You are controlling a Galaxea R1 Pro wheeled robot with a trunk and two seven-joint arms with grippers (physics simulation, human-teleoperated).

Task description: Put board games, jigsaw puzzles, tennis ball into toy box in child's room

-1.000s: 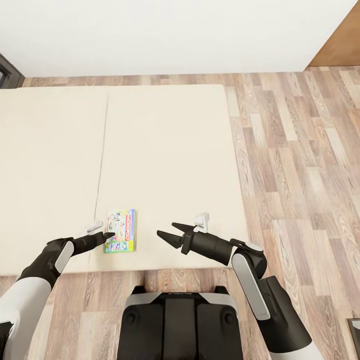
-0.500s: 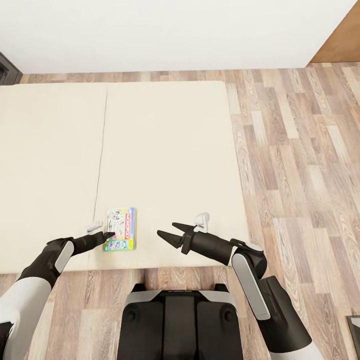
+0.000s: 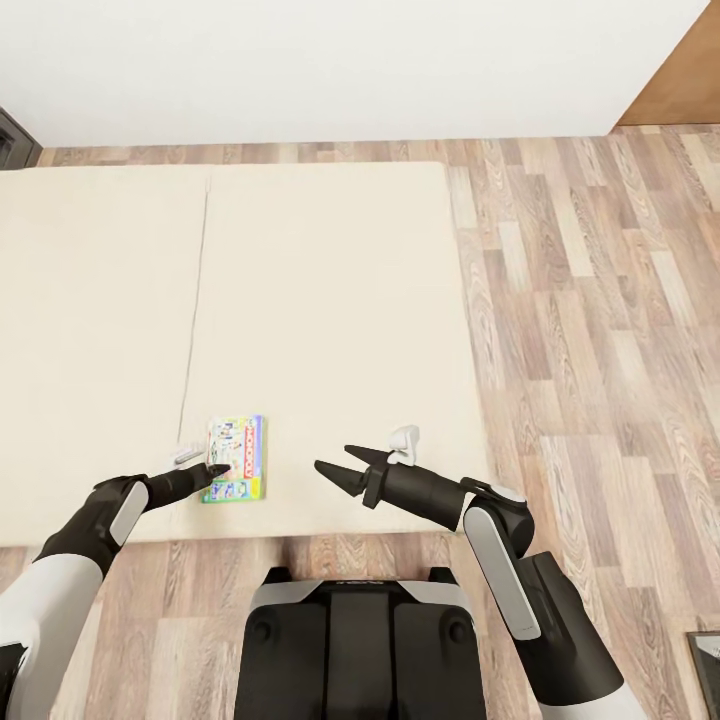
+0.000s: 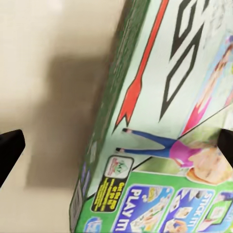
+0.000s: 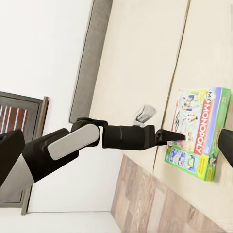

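The left gripper (image 3: pixel 216 469), black fingers spread, is held at the near edge of a flat green-bordered "My Monopoly" board game box (image 3: pixel 236 459) lying on the beige mattress of the bed (image 3: pixel 330 300), near its front edge. The right gripper (image 3: pixel 332 468), also spread and empty, is held well to the right of it. The thin box could be pushed away instead of pinched, since it lies flat on the mattress.
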